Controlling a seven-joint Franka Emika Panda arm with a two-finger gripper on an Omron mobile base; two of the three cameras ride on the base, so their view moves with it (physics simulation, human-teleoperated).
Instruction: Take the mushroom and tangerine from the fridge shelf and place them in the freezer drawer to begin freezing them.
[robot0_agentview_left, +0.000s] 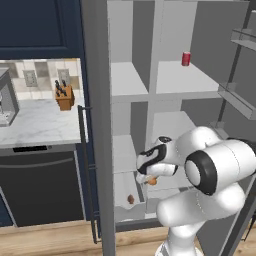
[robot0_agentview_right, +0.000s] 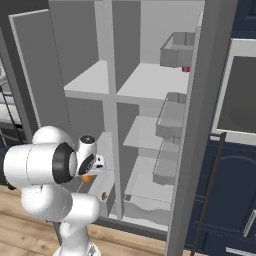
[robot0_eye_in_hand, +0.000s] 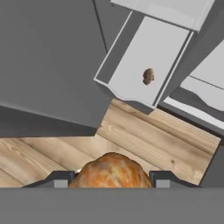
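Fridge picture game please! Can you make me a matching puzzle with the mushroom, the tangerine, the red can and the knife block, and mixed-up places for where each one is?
Things:
1. mushroom
2. tangerine
3. red can
4. knife block

Places:
A. standing on the upper fridge shelf
B. on the kitchen counter outside the fridge
C. lying inside the freezer drawer
D. held between the fingers of the gripper

Right pairs: 1-C, 2-D, 3-A, 4-B

Freezer drawer (robot0_eye_in_hand: 131, 72) open at the bottom; mushroom (robot0_eye_in_hand: 148, 76) inside.
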